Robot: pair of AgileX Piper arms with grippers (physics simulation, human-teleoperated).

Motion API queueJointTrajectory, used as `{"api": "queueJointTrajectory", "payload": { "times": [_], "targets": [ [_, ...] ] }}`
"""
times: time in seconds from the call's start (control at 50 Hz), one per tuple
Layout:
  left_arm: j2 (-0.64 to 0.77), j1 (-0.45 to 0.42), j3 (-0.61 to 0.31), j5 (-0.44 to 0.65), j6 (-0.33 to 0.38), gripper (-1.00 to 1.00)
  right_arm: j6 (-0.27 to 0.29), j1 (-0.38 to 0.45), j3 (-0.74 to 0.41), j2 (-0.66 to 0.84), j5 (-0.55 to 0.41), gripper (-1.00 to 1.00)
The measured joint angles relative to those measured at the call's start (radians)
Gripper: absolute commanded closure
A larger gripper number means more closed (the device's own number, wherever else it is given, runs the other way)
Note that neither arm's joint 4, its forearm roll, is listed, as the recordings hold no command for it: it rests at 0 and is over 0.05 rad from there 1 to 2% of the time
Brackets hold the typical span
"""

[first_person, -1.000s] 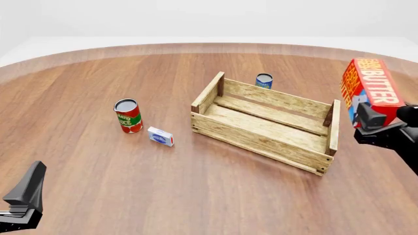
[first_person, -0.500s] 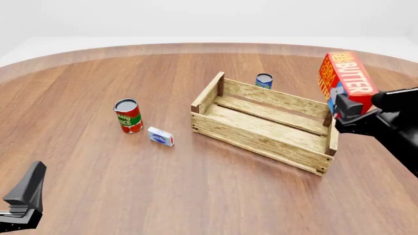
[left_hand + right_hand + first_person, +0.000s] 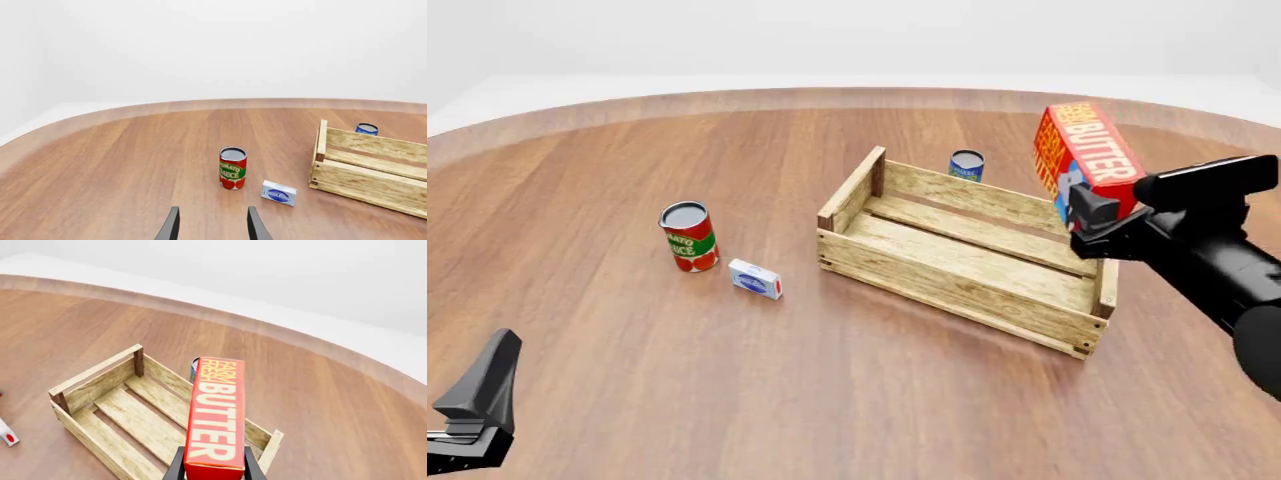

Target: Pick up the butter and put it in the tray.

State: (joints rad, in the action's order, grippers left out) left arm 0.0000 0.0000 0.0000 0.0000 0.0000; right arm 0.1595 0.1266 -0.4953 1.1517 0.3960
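The right claw (image 3: pixel 1090 217) grips the butter (image 3: pixel 1085 154) by its lower end, upright above the tray's (image 3: pixel 961 278) right end, ready for lowering; the left claw (image 3: pixel 212 227) waits open.

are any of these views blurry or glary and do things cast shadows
Front view: sharp, no glare; only faint soft shadows beside the tomato sauce can and tray. Left wrist view: crisp, flat light. Right wrist view: butter lettering sharp, no glare.
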Motion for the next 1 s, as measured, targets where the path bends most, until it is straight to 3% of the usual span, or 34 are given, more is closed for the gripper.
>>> {"api": "queueJointTrajectory", "payload": {
  "times": [1.0],
  "targets": [
    [0.0,0.0,0.0,0.0,0.0,-1.0,-0.005,0.098,-0.138,0.292,0.093,1.0]
  ]
}}
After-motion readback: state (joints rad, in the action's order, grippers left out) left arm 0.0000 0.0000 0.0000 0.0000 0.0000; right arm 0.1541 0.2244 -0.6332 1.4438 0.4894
